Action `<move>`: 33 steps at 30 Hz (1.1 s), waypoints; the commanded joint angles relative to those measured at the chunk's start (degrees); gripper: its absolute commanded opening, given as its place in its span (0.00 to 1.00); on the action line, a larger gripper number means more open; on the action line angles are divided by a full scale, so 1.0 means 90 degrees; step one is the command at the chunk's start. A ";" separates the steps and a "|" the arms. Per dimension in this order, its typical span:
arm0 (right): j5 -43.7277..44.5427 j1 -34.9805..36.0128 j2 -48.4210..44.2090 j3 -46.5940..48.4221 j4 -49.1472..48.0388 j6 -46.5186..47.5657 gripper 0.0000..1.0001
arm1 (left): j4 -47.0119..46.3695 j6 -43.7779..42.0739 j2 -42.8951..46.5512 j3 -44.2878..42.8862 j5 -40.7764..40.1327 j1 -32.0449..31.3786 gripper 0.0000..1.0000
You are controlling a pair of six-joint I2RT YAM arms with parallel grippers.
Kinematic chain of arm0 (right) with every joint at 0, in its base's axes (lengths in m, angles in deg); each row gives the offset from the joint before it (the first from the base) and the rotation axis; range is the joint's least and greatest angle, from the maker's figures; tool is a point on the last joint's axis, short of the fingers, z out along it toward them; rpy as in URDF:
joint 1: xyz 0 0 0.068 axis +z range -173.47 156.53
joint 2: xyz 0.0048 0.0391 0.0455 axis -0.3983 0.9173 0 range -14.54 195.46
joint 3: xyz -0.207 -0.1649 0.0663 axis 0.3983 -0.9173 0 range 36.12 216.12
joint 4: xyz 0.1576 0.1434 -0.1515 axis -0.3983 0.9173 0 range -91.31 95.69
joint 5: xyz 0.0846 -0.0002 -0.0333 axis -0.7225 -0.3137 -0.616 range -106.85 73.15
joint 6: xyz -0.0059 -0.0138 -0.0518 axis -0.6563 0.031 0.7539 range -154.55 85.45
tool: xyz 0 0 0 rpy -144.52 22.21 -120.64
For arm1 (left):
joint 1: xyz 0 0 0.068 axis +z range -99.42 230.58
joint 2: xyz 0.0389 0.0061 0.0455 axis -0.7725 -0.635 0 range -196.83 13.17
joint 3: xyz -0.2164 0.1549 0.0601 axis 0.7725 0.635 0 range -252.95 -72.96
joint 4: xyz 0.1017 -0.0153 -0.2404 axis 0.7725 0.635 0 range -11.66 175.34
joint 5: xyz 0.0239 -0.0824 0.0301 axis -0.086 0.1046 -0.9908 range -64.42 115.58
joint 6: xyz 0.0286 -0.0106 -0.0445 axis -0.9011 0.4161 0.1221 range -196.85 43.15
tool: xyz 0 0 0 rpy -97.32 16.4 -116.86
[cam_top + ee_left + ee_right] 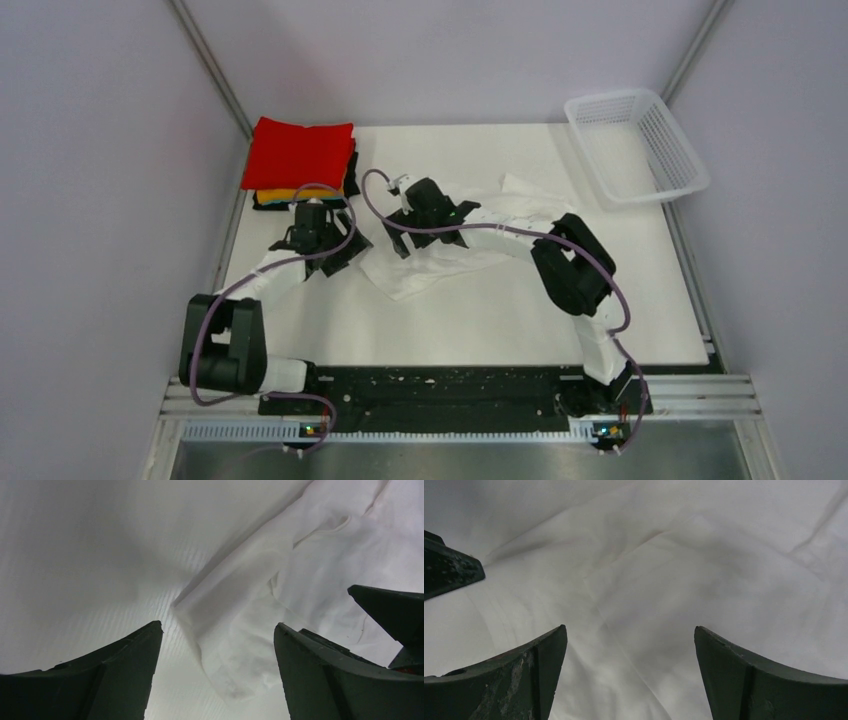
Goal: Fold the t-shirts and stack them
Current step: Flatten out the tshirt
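White wrinkly cloth t-shirt (425,272) crumpled mid white tabletop (500,320); left hand (217,630) at its left edge & right hand (629,630) over its middle, both spread, empty. Red-topped folded t-shirt stack (300,155) far-left.

- The stack of folded t-shirts (300,160) sits at the desk's (500,320) 11 o'clock corner.
- The basket (640,145) sits at the 1 o'clock corner.
- The loose t-shirt (440,262) lies near the centre, between them and nearer 6 o'clock.
- The left end effector (217,630) is over that shirt's 9 o'clock edge.
- The right end effector (629,630) is over the shirt, at the left one's 3 o'clock.
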 commanded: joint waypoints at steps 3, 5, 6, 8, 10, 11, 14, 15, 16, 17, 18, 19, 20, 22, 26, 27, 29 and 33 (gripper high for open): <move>-0.0014 0.0207 0.0460 0.0741 -0.0362 0.0198 0.94 | -0.0733 0.0229 -0.0895 -0.0316 0.0937 0.0007 0.69; 0.0153 0.0295 0.0515 0.0736 -0.0393 0.0324 0.94 | -0.0771 0.0218 -0.1047 -0.0310 0.0967 0.0007 0.62; 0.0215 0.0330 0.0555 0.0729 -0.0433 0.0369 0.93 | -0.0798 0.0217 -0.1102 -0.0303 0.0983 0.0007 0.57; 0.0521 0.0393 0.0666 0.0750 -0.0516 0.0426 0.93 | -0.0809 0.0192 -0.1257 -0.0318 0.0984 0.0002 0.49; 0.0799 0.0432 0.0816 0.0816 -0.0560 0.0471 0.93 | -0.0728 0.0180 -0.1450 -0.0393 0.0891 0.0002 0.34; 0.0903 0.0463 0.0929 0.0858 -0.0562 0.0504 0.93 | -0.0660 0.0187 -0.1538 -0.0427 0.0821 0.0005 0.23; 0.1221 0.0506 0.1129 0.0928 -0.0664 0.0621 0.92 | -0.0612 0.0209 -0.1652 -0.0464 0.0784 -0.0002 0.00; 0.1365 0.0514 0.1197 0.0946 -0.0712 0.0626 0.91 | -0.0596 0.0197 -0.1664 -0.0470 0.0791 -0.0003 0.00; 0.1499 0.0521 0.1261 0.0989 -0.0717 0.0627 0.91 | -0.0543 0.0179 -0.1675 -0.0494 0.0775 -0.0003 0.00; 0.1615 0.0523 0.1330 0.1038 -0.0689 0.0635 0.90 | -0.0483 0.0156 -0.1689 -0.0518 0.0752 -0.0003 0.00; 0.1744 0.0518 0.1377 0.1081 -0.0657 0.0645 0.88 | -0.0429 0.0150 -0.1681 -0.0517 0.0723 -0.0003 0.00; 0.1871 0.0516 0.1406 0.1102 -0.0616 0.0654 0.86 | -0.0412 0.0151 -0.1672 -0.0511 0.0680 -0.0003 0.00; 0.2047 0.0522 0.1404 0.1092 -0.0591 0.0638 0.84 | -0.0375 0.0158 -0.1660 -0.0504 0.0649 -0.0003 0.00; 0.2370 0.0522 0.1344 0.0962 -0.0658 0.0590 0.79 | -0.0288 0.0156 -0.1640 -0.0517 0.0546 -0.0003 0.00; 0.2753 0.0483 0.1124 0.0700 -0.0941 0.0544 0.75 | -0.0035 0.0184 -0.1558 -0.0547 0.0233 -0.0003 0.00; 0.2749 0.0447 0.1064 0.0671 -0.0985 0.0518 0.74 | 0.0053 0.0174 -0.1528 -0.0565 0.0128 -0.0003 0.00; 0.2604 0.0323 0.0946 0.0634 -0.1025 0.0332 0.72 | 0.0267 0.0147 -0.1456 -0.0606 -0.0181 -0.0002 0.00; 0.2067 0.0034 0.0741 0.0502 -0.1171 -0.0181 0.66 | 0.0484 0.0074 -0.1293 -0.0620 -0.0411 0.0005 0.00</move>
